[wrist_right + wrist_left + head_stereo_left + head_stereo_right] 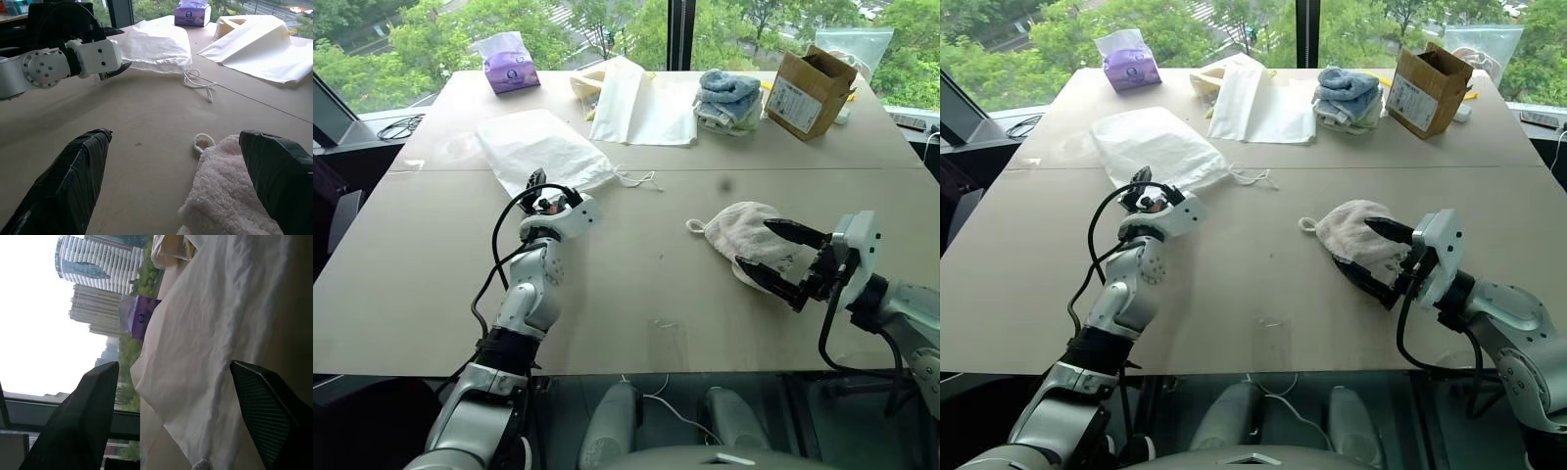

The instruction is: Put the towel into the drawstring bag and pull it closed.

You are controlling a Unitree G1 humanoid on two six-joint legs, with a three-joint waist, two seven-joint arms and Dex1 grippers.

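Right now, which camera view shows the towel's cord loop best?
The right wrist view: the cord loop lies close and unhidden at the towel corner. Both eye views show it smaller; the left wrist view faces the drawstring bag.

Right gripper [781, 260] overlapped the towel's [744, 231] near edge, hiding it; beyond the left gripper [537, 182], the drawstring bag's [220, 333] far end was visible

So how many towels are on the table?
3: a fluffy pale pink terry towel by the right claw, plus blue and light-green folded towels stacked at the far edge; others may be hidden.
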